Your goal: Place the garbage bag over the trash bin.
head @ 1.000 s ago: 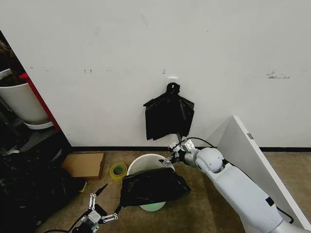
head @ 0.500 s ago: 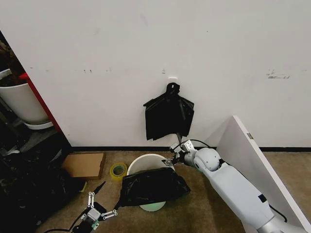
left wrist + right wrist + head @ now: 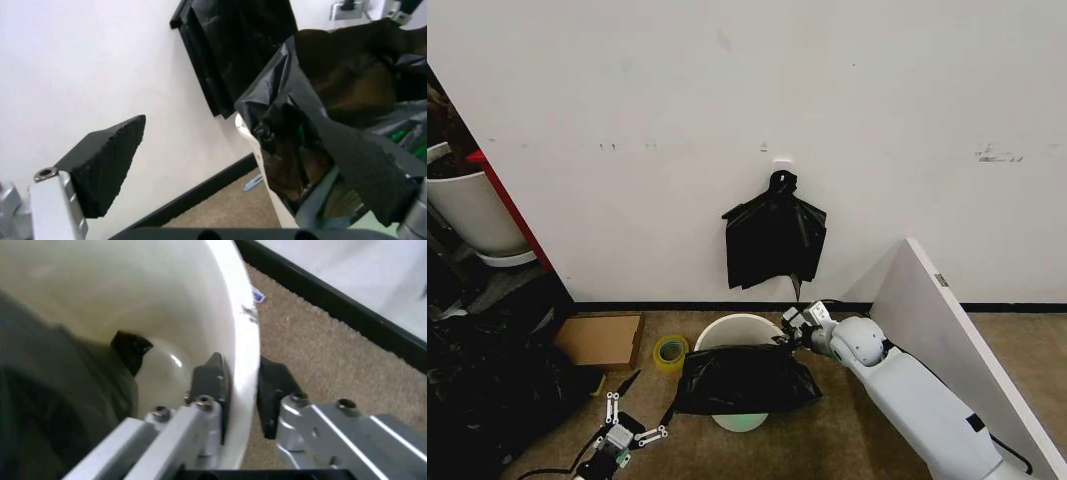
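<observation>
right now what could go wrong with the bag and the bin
The right gripper has its fingers astride the trash bin rim, so a pull could tip the bin. The garbage bag drapes only the near side; the far rim stays bare, so it may slide off. The left gripper is open, holding nothing taut.

The trash bin (image 3: pixel 732 330) stands on the floor before me, near the wall. The garbage bag (image 3: pixel 745 380) lies draped over its near side. My right gripper (image 3: pixel 789 334) sits at the bin's right rim, one finger (image 3: pixel 209 385) inside the wall and the other outside. My left gripper (image 3: pixel 624 436) is low on my left, near the bag's left corner. A bunch of bags (image 3: pixel 774 240) hangs on the wall behind the bin. A tape roll (image 3: pixel 670 351) lies left of the bin, a cardboard box (image 3: pixel 601 340) farther left
</observation>
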You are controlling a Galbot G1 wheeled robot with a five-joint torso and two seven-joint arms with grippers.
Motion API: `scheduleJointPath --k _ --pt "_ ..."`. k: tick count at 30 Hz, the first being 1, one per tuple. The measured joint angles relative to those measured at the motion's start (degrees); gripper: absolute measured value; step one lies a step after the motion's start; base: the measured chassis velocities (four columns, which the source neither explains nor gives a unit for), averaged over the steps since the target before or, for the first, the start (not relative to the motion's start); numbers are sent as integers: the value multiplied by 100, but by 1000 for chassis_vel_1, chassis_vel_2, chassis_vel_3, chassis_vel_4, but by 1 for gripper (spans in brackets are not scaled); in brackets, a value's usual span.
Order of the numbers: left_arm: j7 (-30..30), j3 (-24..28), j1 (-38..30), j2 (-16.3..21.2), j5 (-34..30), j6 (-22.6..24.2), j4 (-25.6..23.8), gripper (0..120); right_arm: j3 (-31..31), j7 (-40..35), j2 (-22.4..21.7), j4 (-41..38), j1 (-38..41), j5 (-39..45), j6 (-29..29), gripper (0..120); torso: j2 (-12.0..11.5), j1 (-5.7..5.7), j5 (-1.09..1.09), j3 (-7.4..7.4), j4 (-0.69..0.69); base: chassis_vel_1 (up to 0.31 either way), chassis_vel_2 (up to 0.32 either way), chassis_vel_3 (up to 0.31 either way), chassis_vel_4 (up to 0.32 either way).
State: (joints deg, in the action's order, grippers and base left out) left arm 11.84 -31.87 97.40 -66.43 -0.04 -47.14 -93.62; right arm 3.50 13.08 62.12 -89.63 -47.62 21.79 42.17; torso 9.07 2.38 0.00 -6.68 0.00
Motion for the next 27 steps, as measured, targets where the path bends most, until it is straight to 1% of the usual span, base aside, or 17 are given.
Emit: scheduleJointPath --k 2,4,6,7,11,12,13,14,15,18,21,22,23,27 --pt "-70 0 0 5 3 0 -8 100 17 -382 -52 -146 -116 327 -3 5 0 0 0 0 -1 0 0 0 0" --pt "-125 4 1 10 4 0 -12 100 50 -1036 -126 -331 -267 852 -9 3 0 0 0 1 0 0 0 0 0" --pt "-153 23 1 11 4 0 -20 100 92 -2030 -210 -615 -472 1632 -18 3 0 0 -1 0 -1 0 0 0 0" --pt "-153 23 1 11 4 0 -20 100 92 -2030 -210 -615 -472 1632 -18 3 0 0 -1 0 -1 0 0 0 0" --pt "-208 112 -11 10 -7 0 -23 100 32 -3841 -280 -1204 -900 3049 -35 3 0 0 0 0 -1 0 0 0 0" --pt "-214 128 -17 10 -13 1 -24 100 12 -4098 -279 -1308 -970 3248 -40 3 0 0 -1 0 -1 0 0 0 0" --pt "-229 178 -39 4 -36 1 -24 100 -46 -4666 -254 -1557 -1141 3690 -95 3 0 0 -1 0 -1 0 0 0 0" --pt "-232 207 -50 1 -45 1 -24 100 -69 -4994 -224 -1698 -1236 3908 -172 3 0 0 -1 0 -2 0 0 0 0" --pt "-232 207 -50 1 -45 1 -24 100 -69 -4994 -224 -1698 -1236 3908 -172 3 0 0 -1 0 -2 0 0 0 0" --pt "-234 292 -83 -12 -49 1 -30 100 -177 -6063 -36 -2134 -1545 4504 -586 3 0 0 -1 0 -1 0 0 0 0" --pt "-249 340 -93 -22 -51 1 -66 100 -298 -6745 280 -2390 -1821 4694 -1151 2 0 0 -1 0 -1 0 0 0 0" --pt "-249 340 -93 -22 -51 1 -66 100 -298 -6745 280 -2390 -1821 4694 -1151 2 0 0 -1 0 -1 0 0 0 0" --pt "-254 344 -92 -23 -55 1 -75 100 -346 -6851 376 -2417 -1885 4690 -1293 2 0 0 -1 1 -1 0 0 0 0" --pt "-262 361 -120 -30 -191 1 -105 100 -637 -7128 904 -2380 -2204 4463 -1903 2 0 0 -1 0 0 0 0 0 0"
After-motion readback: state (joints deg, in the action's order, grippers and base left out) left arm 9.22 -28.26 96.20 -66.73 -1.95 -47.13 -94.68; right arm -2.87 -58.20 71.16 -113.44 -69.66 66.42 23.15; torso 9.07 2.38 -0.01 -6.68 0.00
